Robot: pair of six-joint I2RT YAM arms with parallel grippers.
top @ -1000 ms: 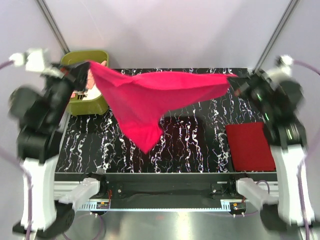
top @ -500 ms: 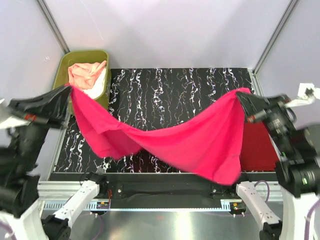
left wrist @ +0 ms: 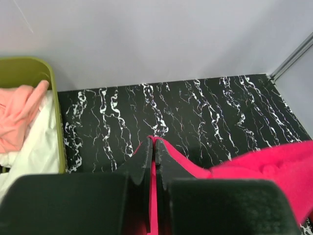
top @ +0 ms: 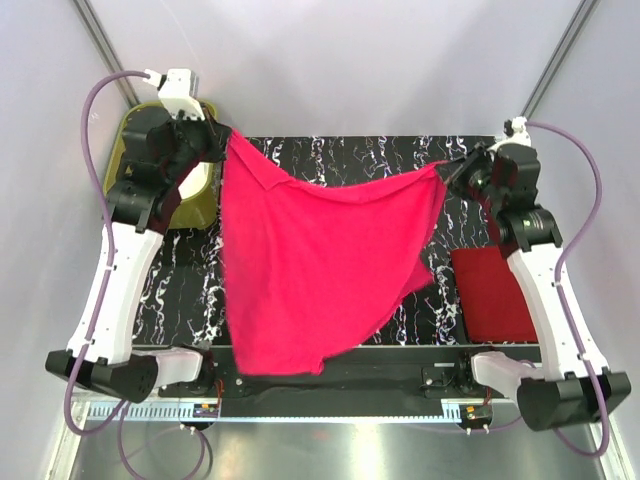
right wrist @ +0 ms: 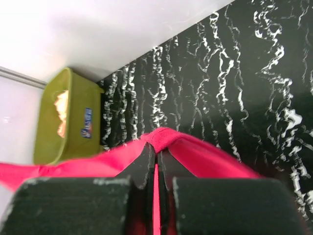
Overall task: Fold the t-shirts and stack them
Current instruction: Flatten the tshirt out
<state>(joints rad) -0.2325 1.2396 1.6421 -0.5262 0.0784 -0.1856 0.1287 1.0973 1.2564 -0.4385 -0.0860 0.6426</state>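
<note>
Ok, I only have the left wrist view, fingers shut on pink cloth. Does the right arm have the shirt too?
Observer: Yes. The right gripper is shut on another edge of the hot pink t-shirt, above the far right of the table.
Operator: Is it stretched flat between them?
Observer: No. The top edge sags in the middle, and the body hangs toward the near edge, longest below the left gripper.
Operator: Any stack started?
Observer: One folded darker red t-shirt lies at the table's right side.
</note>
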